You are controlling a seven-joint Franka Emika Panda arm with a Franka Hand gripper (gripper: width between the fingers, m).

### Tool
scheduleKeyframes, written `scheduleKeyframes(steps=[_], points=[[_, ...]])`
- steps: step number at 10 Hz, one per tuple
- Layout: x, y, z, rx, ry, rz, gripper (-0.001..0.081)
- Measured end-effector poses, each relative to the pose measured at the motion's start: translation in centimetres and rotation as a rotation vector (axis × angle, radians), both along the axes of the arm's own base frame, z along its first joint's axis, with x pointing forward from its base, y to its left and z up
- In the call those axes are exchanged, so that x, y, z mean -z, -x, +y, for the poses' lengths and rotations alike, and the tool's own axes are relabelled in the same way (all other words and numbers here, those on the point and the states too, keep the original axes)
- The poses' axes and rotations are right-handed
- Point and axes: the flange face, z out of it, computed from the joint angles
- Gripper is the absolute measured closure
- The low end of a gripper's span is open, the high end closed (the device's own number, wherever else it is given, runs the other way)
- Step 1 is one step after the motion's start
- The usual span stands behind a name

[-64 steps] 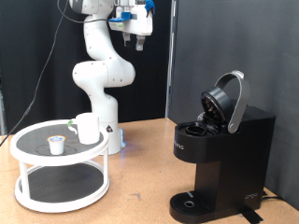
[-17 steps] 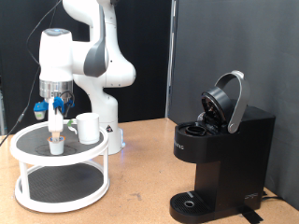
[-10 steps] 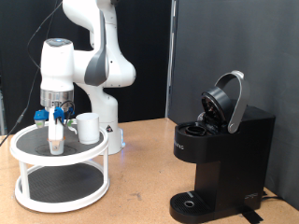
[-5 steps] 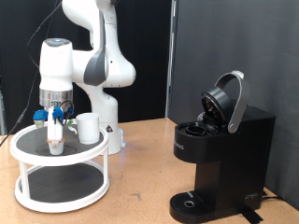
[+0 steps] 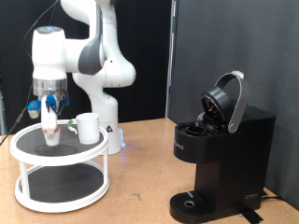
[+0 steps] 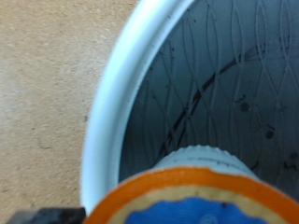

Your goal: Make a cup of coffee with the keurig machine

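The keurig machine (image 5: 220, 154) stands at the exterior view's right with its rounded lid (image 5: 229, 98) raised. The white cup (image 5: 88, 128) stands upright on the top shelf of a round white stand (image 5: 58, 159) at the exterior view's left. My gripper (image 5: 49, 131) hangs over that shelf, just left of the cup, shut on a small white pod (image 5: 49, 136) held a little above the shelf. In the wrist view the pod (image 6: 192, 191) fills the near edge, with an orange and blue top, above the stand's white rim (image 6: 117, 103).
The stand has a second shelf below (image 5: 58, 191). My arm's white base (image 5: 107, 131) is behind the stand. The wooden table (image 5: 140, 191) runs between the stand and the machine. A dark curtain hangs behind the machine.
The gripper came down from high up onto the pod on the stand. Over the last half second it has risen and shifted left with the pod; the pod's old spot is bare.
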Motion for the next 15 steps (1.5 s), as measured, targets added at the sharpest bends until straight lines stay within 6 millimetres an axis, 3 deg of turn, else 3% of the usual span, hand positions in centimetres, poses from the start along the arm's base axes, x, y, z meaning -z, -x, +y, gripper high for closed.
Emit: scheduleKeyframes(steps=[3, 6, 11, 13, 15], points=[[-3.6, 0.4, -0.8, 0.03, -0.01, -0.027, 0.044], [-3.8, 0.1, -0.3, 0.024, -0.1, -0.051, 0.044], [-8.9, -4.0, 4.3, -0.024, -0.394, -0.167, 0.044], [-10.0, -5.2, 6.1, 0.002, -0.407, -0.166, 0.044], [-9.8, -5.1, 6.3, 0.002, -0.451, -0.171, 0.044]])
